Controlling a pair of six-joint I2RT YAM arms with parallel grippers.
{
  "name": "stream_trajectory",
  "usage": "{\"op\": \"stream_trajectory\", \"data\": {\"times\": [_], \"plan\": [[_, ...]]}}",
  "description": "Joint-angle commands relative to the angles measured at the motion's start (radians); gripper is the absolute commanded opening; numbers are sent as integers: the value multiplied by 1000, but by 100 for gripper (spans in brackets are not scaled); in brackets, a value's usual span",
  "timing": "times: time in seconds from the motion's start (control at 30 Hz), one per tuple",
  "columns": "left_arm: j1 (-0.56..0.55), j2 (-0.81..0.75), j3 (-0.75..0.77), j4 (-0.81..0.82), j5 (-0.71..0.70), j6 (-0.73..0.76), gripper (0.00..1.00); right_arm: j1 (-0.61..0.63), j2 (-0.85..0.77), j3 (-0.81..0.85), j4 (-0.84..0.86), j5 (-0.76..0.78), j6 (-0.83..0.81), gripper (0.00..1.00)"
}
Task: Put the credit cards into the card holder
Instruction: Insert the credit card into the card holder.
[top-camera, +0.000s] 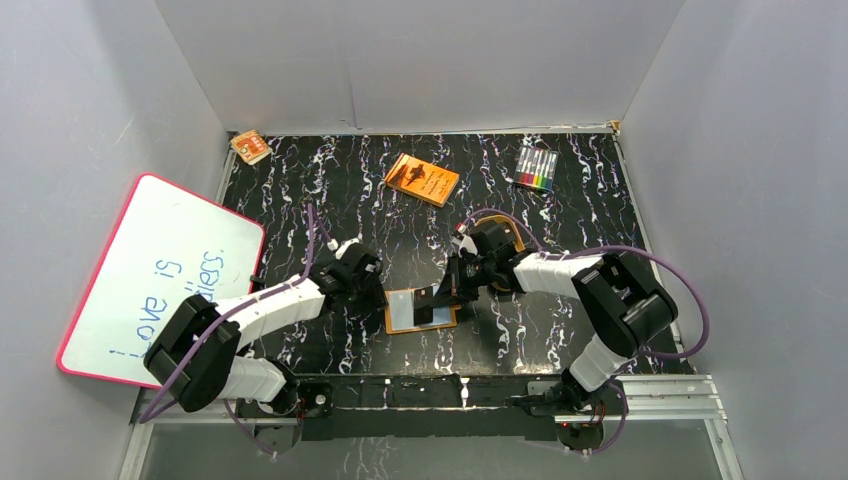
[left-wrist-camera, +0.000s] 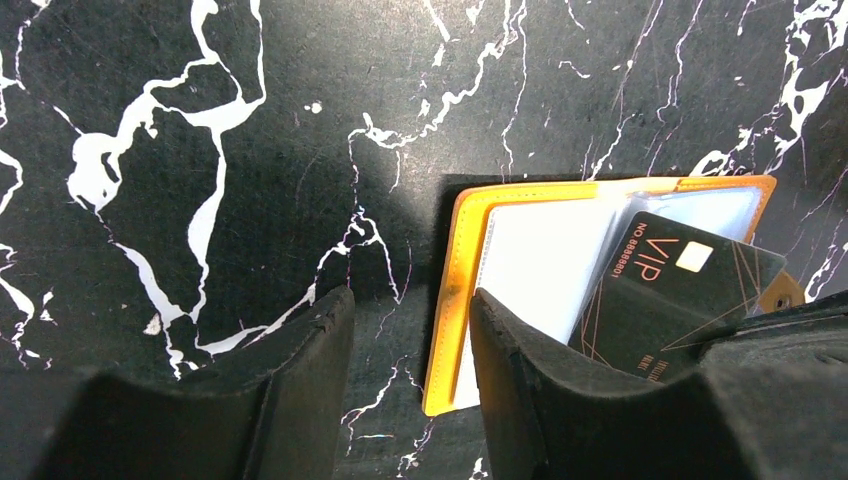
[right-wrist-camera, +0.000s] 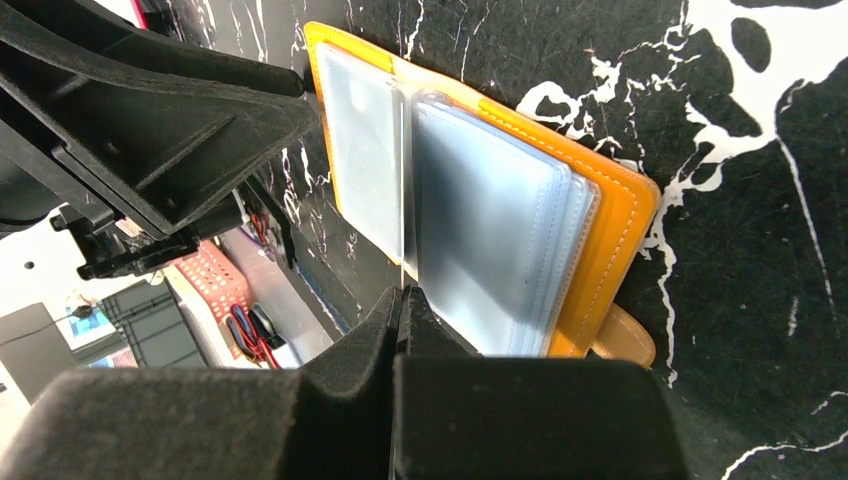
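Orange card holder (left-wrist-camera: 530, 260) lies open, black VIP credit card (left-wrist-camera: 670, 290) across it.

The top external camera looks down from above and behind both arm bases, taking in the whole table (top-camera: 600, 200). The left wrist camera faces steeply down past the left gripper (left-wrist-camera: 410, 310), close over the card holder (left-wrist-camera: 455, 290) beside its fingertips. The right wrist camera looks along the right gripper (right-wrist-camera: 400, 295), just as close. All three views share that card holder; the left wrist view also catches the credit card (left-wrist-camera: 670, 290).
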Motion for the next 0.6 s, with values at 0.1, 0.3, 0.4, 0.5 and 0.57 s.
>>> {"op": "stream_trajectory", "data": {"times": [0.1, 0.3, 0.4, 0.5, 0.57], "plan": [[5, 19, -39, -15, 9, -3, 42, 5, 22, 0, 48, -35, 1, 0], [5, 26, -44, -4, 21, -7, 40, 20, 46, 12, 56, -52, 1, 0], [6, 26, -47, 0, 25, -8, 40, 22, 54, 15, 65, -60, 5, 0], [6, 27, -50, 5, 29, -10, 39, 22, 64, 13, 83, -67, 15, 0], [5, 28, -52, 8, 32, -11, 39, 24, 71, 12, 98, -72, 23, 0]]}}
